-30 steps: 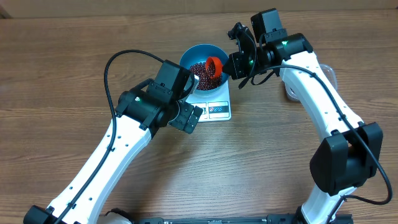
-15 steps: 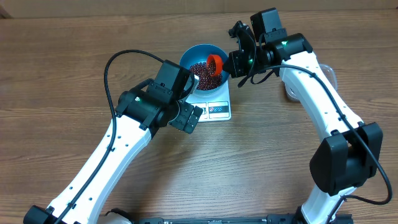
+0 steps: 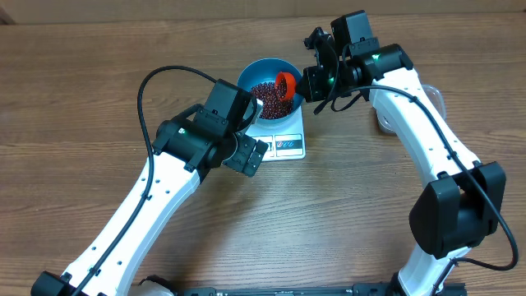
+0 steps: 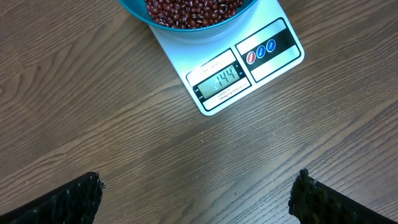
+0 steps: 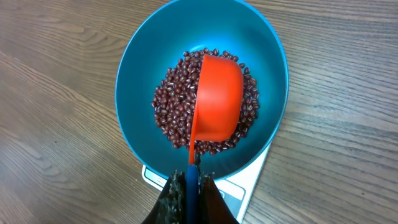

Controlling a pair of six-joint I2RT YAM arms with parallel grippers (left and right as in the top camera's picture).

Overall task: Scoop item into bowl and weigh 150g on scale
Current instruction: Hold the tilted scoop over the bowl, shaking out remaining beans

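Beans (image 5: 177,106), dark red-brown, lay in the round blue bowl (image 5: 134,68) on the flat white scale (image 4: 186,56); the right hand (image 5: 191,183), clamped on an orange plastic scoop (image 5: 217,99), held it tipped there to pour; the left hand (image 4: 196,199) hung wide open, empty.

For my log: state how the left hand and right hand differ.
The left hand is open and empty; the right hand is shut on the handle of the orange scoop. The left hand hangs over the table by the scale; the right hand is at the blue bowl. Both have dark fingers.
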